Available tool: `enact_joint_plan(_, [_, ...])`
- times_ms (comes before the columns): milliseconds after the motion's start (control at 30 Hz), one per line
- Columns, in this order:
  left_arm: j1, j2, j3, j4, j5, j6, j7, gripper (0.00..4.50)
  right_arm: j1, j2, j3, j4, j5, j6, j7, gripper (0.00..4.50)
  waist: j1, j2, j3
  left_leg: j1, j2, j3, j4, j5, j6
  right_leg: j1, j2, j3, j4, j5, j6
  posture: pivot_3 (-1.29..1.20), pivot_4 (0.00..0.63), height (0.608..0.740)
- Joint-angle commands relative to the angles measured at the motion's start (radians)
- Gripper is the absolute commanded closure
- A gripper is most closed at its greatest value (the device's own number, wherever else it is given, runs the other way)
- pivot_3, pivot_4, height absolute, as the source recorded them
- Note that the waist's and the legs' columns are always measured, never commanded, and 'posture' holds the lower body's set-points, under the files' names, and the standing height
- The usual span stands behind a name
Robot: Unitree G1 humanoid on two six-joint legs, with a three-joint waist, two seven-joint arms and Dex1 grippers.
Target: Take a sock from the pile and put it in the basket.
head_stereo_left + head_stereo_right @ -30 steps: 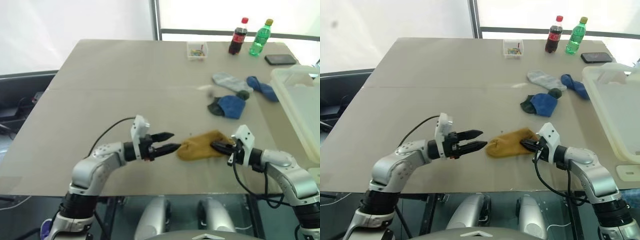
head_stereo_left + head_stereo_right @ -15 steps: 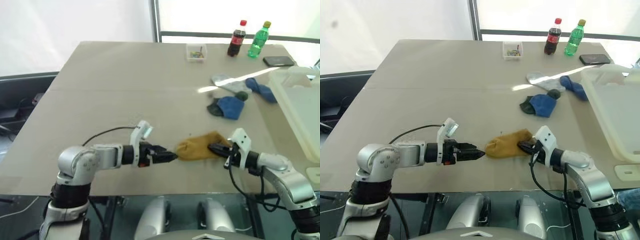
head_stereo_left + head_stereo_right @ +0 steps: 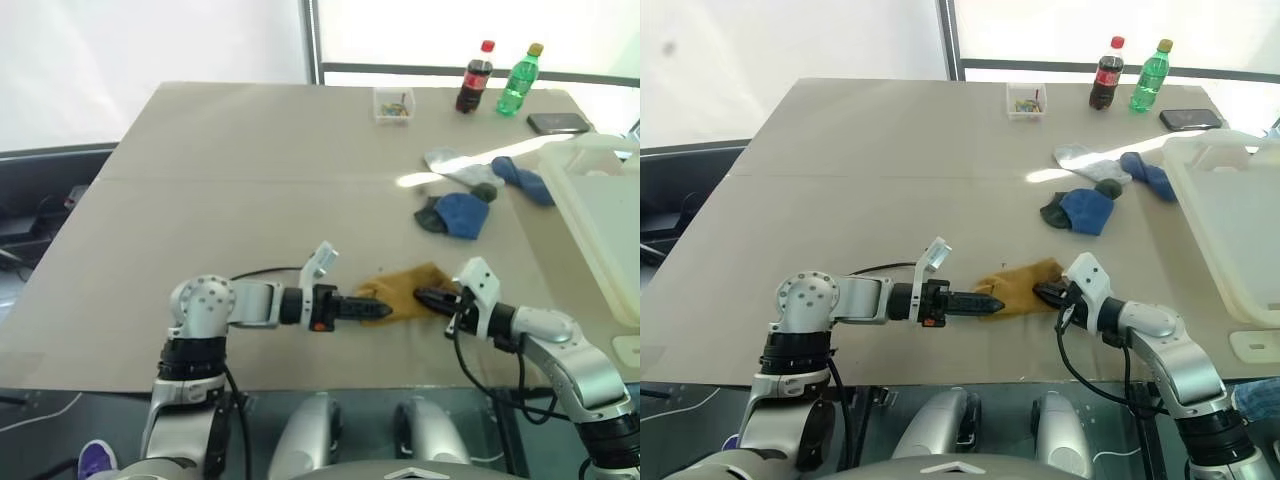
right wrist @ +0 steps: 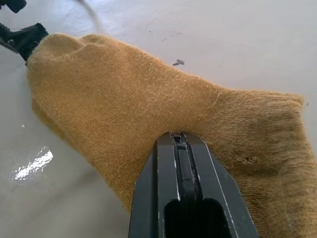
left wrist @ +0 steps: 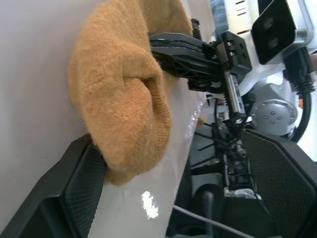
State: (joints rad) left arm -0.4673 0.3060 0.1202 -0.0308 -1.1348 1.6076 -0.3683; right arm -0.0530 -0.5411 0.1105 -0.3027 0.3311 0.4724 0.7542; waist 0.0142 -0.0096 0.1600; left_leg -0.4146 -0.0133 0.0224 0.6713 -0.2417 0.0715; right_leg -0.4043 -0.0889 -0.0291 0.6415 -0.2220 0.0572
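**Kai:** Right pincer (image 3: pixel 422 296) is clamped on one end of the mustard sock (image 3: pixel 405 290), fingers pressed together with the knit pinched between them. The wrist view looks along those black fingers (image 4: pixel 179 163) into the fabric.

**Ana:** And the left pincer (image 3: pixel 378 311)?

**Kai:** Spread wide at the opposite end of that sock. In its wrist view one finger (image 5: pixel 74 191) lies against the bunched toe and the other (image 5: pixel 282 178) stands well off, so the sock sits between them without being squeezed. It reaches in level across the bench (image 3: pixel 220 190), pointing toward the right pincer.

**Ana:** So the two pincers face each other?

**Kai:** Yes, tip toward tip, with the sock between them.

**Ana:** Where's the pile?

**Kai:** The pile (image 3: pixel 470 195) is beyond the right pincer, farther out on the bench: a blue sock (image 3: pixel 462 213) over a dark one, a light grey sock (image 3: pixel 448 162) behind it, another blue one (image 3: pixel 522 178) just beside.

**Ana:** And the basket?

**Kai:** The basket (image 3: pixel 598 205) stands on the outer side of the right pincer, well apart from it, along the bench edge, next to the pile.

**Ana:** Anything farther back?

**Kai:** A small clear box (image 3: pixel 394 103), a cola bottle (image 3: pixel 474 76), a green bottle (image 3: pixel 517 78) and a dark phone (image 3: pixel 558 122), all far beyond both pincers.
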Motion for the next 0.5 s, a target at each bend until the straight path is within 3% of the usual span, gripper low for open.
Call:
enact_joint_plan(33, [-0.023,-0.048,0.046,0.037,-0.061,0.007,0.032,0.05,-0.005,0.008,0.014,-0.001,-0.001,0.009,-0.001,4.5,0.0,0.0,0.0,0.0,0.0,0.0,0.0,0.0,0.0,0.0,0.0,0.0,0.0,0.0,0.0,0.0,0.15,0.729])
enact_joint_plan(167, [-0.036,-0.058,0.076,0.046,-0.124,0.007,0.077,0.05,-0.003,0.008,0.014,-0.002,-0.003,0.01,0.002,4.5,0.0,0.0,0.0,0.0,0.0,0.0,0.0,0.0,0.0,0.0,-0.001,0.001,0.0,0.0,0.0,0.0,0.15,0.729])
enact_joint_plan(333, [-0.01,0.08,0.068,0.032,-0.286,0.007,0.142,0.05,-0.006,0.008,0.006,-0.003,0.003,0.016,0.001,4.5,-0.003,0.0,0.0,-0.001,0.001,0.0,-0.001,0.0,0.0,-0.002,-0.004,0.003,0.0,0.0,0.0,0.0,0.15,0.729])
enact_joint_plan(500, [0.011,0.143,0.053,0.072,-0.457,0.004,0.219,0.05,-0.007,0.015,0.015,0.002,-0.002,0.013,0.0,4.5,0.0,-0.001,0.0,-0.001,0.0,0.0,-0.001,0.0,0.0,-0.002,-0.007,0.002,0.0,0.0,0.0,0.0,0.15,0.729])
